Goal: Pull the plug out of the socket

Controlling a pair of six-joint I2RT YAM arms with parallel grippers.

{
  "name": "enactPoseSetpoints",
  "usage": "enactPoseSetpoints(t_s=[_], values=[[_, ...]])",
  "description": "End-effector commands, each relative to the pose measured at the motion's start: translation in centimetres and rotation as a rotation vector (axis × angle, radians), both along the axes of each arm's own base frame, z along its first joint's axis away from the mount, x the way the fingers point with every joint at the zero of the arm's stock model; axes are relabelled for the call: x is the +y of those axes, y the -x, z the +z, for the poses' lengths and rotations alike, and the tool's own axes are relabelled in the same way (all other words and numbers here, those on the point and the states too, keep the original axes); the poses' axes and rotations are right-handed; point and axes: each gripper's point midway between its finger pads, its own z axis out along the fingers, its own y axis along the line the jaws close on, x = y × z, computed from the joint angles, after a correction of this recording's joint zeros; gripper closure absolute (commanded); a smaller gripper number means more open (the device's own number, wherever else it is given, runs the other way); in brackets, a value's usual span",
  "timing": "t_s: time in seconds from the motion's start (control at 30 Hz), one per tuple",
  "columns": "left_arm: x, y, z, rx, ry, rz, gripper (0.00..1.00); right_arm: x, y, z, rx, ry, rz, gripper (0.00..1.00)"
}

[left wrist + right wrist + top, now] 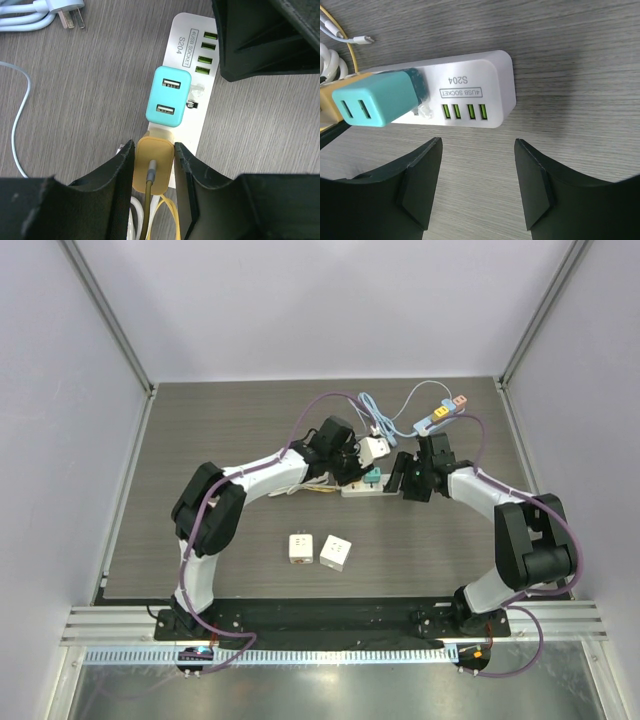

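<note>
Pinching the yellow plug (152, 172) from both sides, the left claw (153, 149) has one black finger (122, 170) flat against each flank, as far as the wrist cam shows. The plug is seated in the near end of the white strip (201, 125), and its cord (149, 205) runs back up between the fingers.

Right next to it on the same strip is a teal adapter (168, 97) with two USB ports facing up. It sits just short of the yellow plug's top edge. Past that there's a row of four green USB slots (206, 54) at the strip's other end.

The right claw (477, 144) is spread wide with nothing between the fingers. It's hanging over bare desk (580, 55) just beside the strip's USB end. From its cam I can't tell if it touches the strip.

Further out, a loose white plug (67, 15) with bare prongs lies off to the side of the strip. From the top cam, a tangle of cables (400, 415) sits behind both arms, and two white cubes (318, 551) sit side by side nearer the bases, well apart from the strip.
</note>
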Motion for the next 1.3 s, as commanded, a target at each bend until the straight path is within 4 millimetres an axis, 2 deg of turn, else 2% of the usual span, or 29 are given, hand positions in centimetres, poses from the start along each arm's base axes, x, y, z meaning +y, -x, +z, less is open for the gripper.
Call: enactPoseSetpoints(t_s=[0.0, 0.17, 0.37, 0.5, 0.7, 0.9, 1.1, 1.27], values=[[-0.8, 0.4, 3.5, -0.040, 0.068, -0.013, 1.00, -0.4, -1.5, 0.7, -0.064, 0.020, -0.018, 0.35], [-1.1, 1.0, 4.2, -0.050, 0.076, -0.017, 1.00, -0.6, -2.9, 1.3, -0.090, 0.034, -0.040, 0.34], [-1.3, 1.4, 4.6, -0.055, 0.080, -0.025, 1.00, -0.5, -4.3, 1.2, -0.093, 0.042, -0.058, 0.34], [-1.4, 1.7, 4.6, -0.054, 0.080, -0.029, 1.00, -0.7, -4.3, -0.2, -0.071, 0.061, -0.060, 0.35], [-1.6, 1.8, 5.6, -0.097, 0.078, -0.016, 1.00, -1.6, -1.9, -3.4, -0.010, 0.155, -0.059, 0.35], [-2.7, 1.9, 7.0, -0.251, 0.039, -0.038, 1.00, -2.0, -0.4, -4.5, 0.014, 0.226, -0.054, 0.36], [-3.4, 1.8, 9.4, -0.261, 0.095, -0.037, 1.00, -2.5, 0.8, -5.4, 0.041, 0.248, -0.057, 0.36], [-2.6, 1.5, 10.7, -0.274, 0.099, -0.020, 1.00, -2.3, 0.9, -5.5, 0.046, 0.239, -0.049, 0.36]])
